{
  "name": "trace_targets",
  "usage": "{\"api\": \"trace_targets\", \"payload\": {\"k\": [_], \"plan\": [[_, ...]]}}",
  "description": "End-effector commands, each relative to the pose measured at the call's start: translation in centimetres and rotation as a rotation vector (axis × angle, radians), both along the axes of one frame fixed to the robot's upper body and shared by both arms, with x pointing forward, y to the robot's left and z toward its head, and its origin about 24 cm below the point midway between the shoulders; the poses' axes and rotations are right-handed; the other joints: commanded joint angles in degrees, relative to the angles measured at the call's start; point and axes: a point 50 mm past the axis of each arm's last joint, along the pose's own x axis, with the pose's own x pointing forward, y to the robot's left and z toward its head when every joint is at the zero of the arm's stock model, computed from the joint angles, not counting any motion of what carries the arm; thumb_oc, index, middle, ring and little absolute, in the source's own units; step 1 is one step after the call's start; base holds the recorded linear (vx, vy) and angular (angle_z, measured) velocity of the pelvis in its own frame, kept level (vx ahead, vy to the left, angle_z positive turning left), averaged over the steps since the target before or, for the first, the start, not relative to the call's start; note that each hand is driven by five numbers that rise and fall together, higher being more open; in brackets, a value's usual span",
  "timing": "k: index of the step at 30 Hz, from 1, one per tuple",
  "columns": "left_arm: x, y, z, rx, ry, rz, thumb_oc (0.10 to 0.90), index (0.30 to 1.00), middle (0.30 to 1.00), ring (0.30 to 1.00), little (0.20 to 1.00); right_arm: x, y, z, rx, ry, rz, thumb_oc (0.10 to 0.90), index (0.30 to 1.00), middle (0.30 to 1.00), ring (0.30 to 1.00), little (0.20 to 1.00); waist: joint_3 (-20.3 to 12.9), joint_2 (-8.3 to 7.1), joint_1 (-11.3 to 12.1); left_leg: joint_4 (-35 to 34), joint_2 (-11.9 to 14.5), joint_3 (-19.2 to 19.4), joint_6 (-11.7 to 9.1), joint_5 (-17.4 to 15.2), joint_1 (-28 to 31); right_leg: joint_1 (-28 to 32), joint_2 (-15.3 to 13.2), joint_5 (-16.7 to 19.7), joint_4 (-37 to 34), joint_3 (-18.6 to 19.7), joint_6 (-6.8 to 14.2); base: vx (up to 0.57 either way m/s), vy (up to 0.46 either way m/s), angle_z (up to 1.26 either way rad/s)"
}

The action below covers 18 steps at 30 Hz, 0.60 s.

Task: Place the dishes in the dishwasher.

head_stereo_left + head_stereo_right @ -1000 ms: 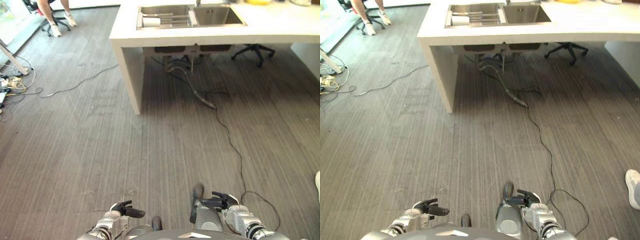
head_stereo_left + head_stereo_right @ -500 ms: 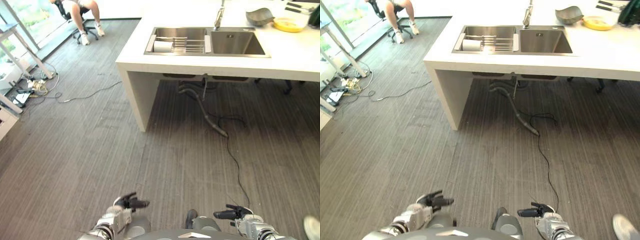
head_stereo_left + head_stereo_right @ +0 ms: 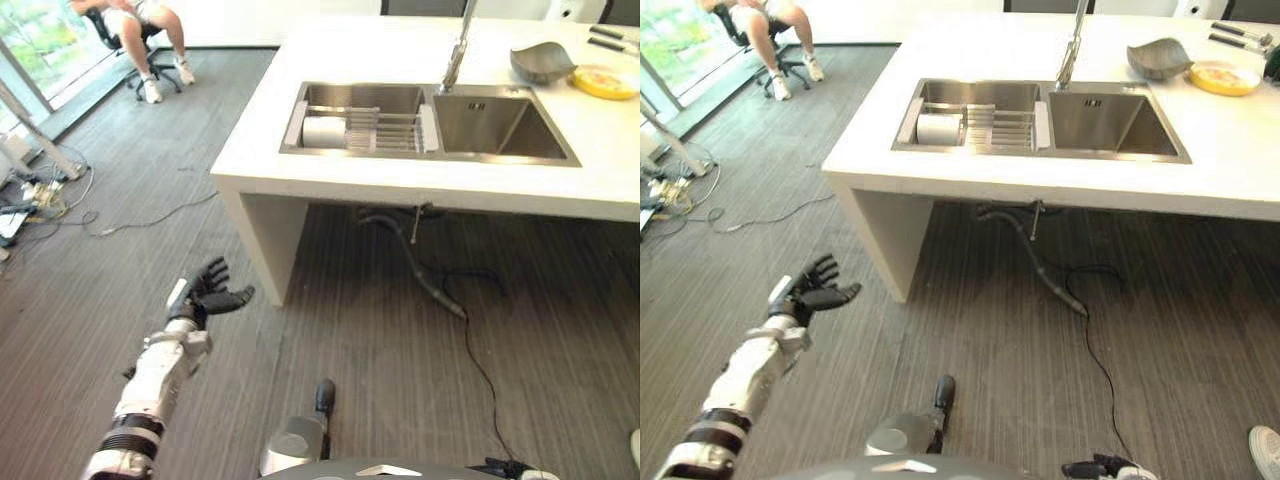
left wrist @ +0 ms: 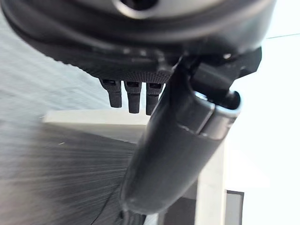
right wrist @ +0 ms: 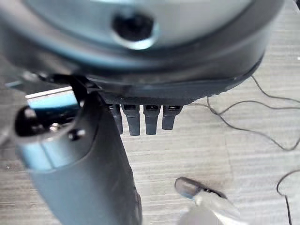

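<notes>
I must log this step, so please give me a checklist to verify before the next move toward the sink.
1. Left hand free: ok, raised over the floor, fingers spread, holding nothing.
2. Right hand free: ok, fingers straight, empty.
3. Dishes located: ok, white cup lies in the sink; grey bowl and yellow plate are on the counter.
4. Dishwasher located: cannot tell.
5. Counter within reach: not ok.

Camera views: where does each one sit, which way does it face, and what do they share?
Left eye view: on the head, looking down at the counter, sink and floor; left hand raised, open.
Right eye view: same scene; right hand at the bottom edge.
Left wrist view: along the left hand toward the counter.
Right wrist view: along the right hand at the floor.
Shared: both eyes show the sink, grey bowl and yellow plate.
</notes>
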Motion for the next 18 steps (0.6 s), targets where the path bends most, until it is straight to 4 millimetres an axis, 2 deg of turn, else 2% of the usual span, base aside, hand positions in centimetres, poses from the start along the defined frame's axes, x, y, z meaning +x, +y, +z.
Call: {"api": "trace_targets", "payload": {"k": [1,3,4,5,6,7,8,9,10,11,12,13,15,16,17,18], "plan": [[3.2,0.9,12.7,0.324,-0.503,-0.020,0.800,0.900,0.900,0.900,0.900,0.4,-0.7,0.3,0.011,-0.008,0.019,0.800,0.900,0.900,0.900,0.900,-0.8,-0.47,-0.5,0.1,-4.8,-1.1,2.6,-5.8,3.1,-8.6,-6.5,17.9,18.4,1.9,5.6,0.27,0.179,0.47],[3.1,0.2,15.4,0.414,-0.609,-0.034,0.800,0.900,0.900,0.900,0.900,0.5,-0.7,0.4,0.004,-0.025,-0.006,0.800,0.900,0.900,0.900,0.900,-0.6,0.13,-1.3,0.1,-4.7,-1.8,3.3,-7.6,5.6,-12.8,-9.3,17.5,26.4,2.5,5.1,0.25,0.077,0.56],[3.0,-0.2,17.0,0.442,-0.683,-0.031,0.800,0.900,0.900,0.900,0.900,0.6,-0.7,0.4,0.006,-0.037,-0.020,0.800,0.900,0.900,0.900,0.900,-0.4,-0.08,-1.6,0.1,-4.7,-1.6,3.2,-8.8,6.8,-14.3,-11.2,16.6,26.1,1.6,5.1,0.25,-0.016,0.24],[3.0,-0.8,18.3,0.456,-0.750,-0.029,0.800,0.900,0.900,0.900,0.900,0.9,-0.7,0.4,0.006,-0.055,-0.036,0.800,0.900,0.900,0.900,0.900,-0.3,0.05,-2.0,0.1,-4.5,-1.5,2.9,-9.5,7.6,-15.2,-12.8,16.7,23.1,-0.4,5.4,0.28,-0.092,0.10],[3.0,-1.7,19.8,0.451,-0.831,-0.035,0.800,0.900,0.900,0.900,0.900,1.5,-0.6,0.5,0.005,-0.086,-0.043,0.800,0.900,0.900,0.900,0.900,0.2,-0.08,-2.7,0.1,-4.2,-1.3,2.2,-10.6,8.4,-15.6,-14.0,15.5,17.0,-2.5,5.5,0.18,-0.084,0.08],[3.0,-1.7,19.8,0.451,-0.831,-0.035,0.800,0.900,0.900,0.900,0.900,1.5,-0.6,0.5,0.005,-0.086,-0.043,0.800,0.900,0.900,0.900,0.900,0.3,-0.02,-2.7,0.1,-4.1,-1.3,2.2,-10.6,8.5,-15.4,-14.0,15.5,16.9,-2.6,5.4,0.26,-0.246,0.20],[2.9,-2.9,21.7,0.456,-0.932,-0.060,0.800,0.900,0.900,0.900,0.900,1.9,-0.4,0.4,0.013,-0.101,-0.040,0.800,0.900,0.900,0.900,0.900,0.2,-0.41,-3.0,0.1,-3.2,-1.0,0.6,-11.2,8.6,-13.8,-14.5,14.7,2.6,-6.1,5.3,0.23,-0.299,0.22],[2.8,-3.4,22.3,0.469,-0.970,-0.063,0.800,0.900,0.900,0.900,0.900,1.6,0.8,-0.1,0.034,-0.104,-0.035,0.800,0.900,0.900,0.900,0.900,-0.1,-0.49,-3.6,0.1,-2.5,-0.7,-0.2,-11.8,8.5,-13.6,-13.7,15.2,-6.1,-6.7,5.2,0.33,-0.422,0.24],[2.7,-4.0,22.8,0.480,-1.010,-0.059,0.800,0.900,0.900,0.900,0.900,1.5,1.6,-0.4,0.053,-0.102,-0.009,0.800,0.900,0.900,0.900,0.900,-0.5,-0.82,-4.8,0.1,-2.1,-0.7,-1.1,-12.5,8.8,-14.0,-12.1,16.2,-14.5,-4.7,5.4,0.26,-0.309,0.04],[3.0,-4.2,22.9,0.491,-1.016,-0.056,0.800,0.900,0.900,0.900,0.900,1.2,2.0,-0.6,0.067,-0.096,-0.002,0.800,0.900,0.900,0.900,0.900,-0.7,-1.09,-6.0,0.1,-2.1,-1.0,-1.6,-13.2,9.5,-14.6,-10.8,18.2,-19.1,-0.5,6.3,0.29,-0.253,-0.01],[3.2,-4.8,23.0,0.499,-1.022,-0.065,0.800,0.900,0.900,0.900,0.900,0.9,2.4,-0.7,0.077,-0.091,-0.006,0.800,0.900,0.900,0.900,0.900,-0.7,-1.31,-6.9,0.1,-2.1,-1.0,-1.7,-13.7,10.2,-15.5,-9.5,19.4,-20.7,3.8,6.9,0.32,-0.208,-0.03],[3.4,-5.2,22.8,0.489,-1.020,-0.079,0.800,0.900,0.900,0.900,0.900,0.4,2.9,-1.0,0.094,-0.083,-0.019,0.800,0.900,0.900,0.900,0.900,-1.2,-1.84,-7.2,0.1,-2.5,-1.3,-1.9,-14.2,10.8,-15.3,-8.9,19.4,-22.7,5.4,7.0,0.31,-0.192,0.06],[3.5,-5.9,22.4,0.450,-1.019,-0.111,0.800,0.900,0.900,0.900,0.900,-0.2,3.8,-1.3,0.118,-0.076,-0.012,0.800,0.900,0.900,0.900,0.900,-2.2,-2.28,-7.1,0.1,-2.1,-0.9,-2.4,-14.9,11.9,-12.6,-8.7,21.4,-26.2,4.0,7.8,0.31,-0.225,0.03],[3.7,-6.5,22.2,0.400,-1.021,-0.129,0.800,0.900,0.900,0.900,0.900,-0.1,4.2,-1.4,0.128,-0.080,0.008,0.800,0.900,0.900,0.900,0.900,-3.0,-2.01,-7.6,0.1,-1.4,-0.9,-2.7,-14.9,12.3,-12.0,-8.1,20.7,-26.1,3.9,7.8,0.37,-0.334,-0.09],[4.1,-7.3,21.8,0.325,-1.021,-0.143,0.800,0.900,0.900,0.900,0.900,-0.5,4.5,-1.5,0.139,-0.071,0.030,0.800,0.900,0.900,0.900,0.900,-3.2,-1.56,-9.0,0.7,0.1,-1.7,-3.0,-15.2,13.5,-12.3,-6.6,18.8,-23.2,5.2,6.6,0.27,-0.247,-0.11],[4.1,-7.3,21.7,0.325,-1.021,-0.143,0.800,0.900,0.900,0.900,0.900,-0.5,4.5,-1.5,0.138,-0.070,0.030,0.800,0.900,0.900,0.900,0.900,-3.2,-1.48,-9.0,0.7,0.2,-1.6,-3.0,-15.2,13.5,-12.4,-6.5,18.6,-22.9,5.2,6.6,0.23,-0.262,-0.03]]}}
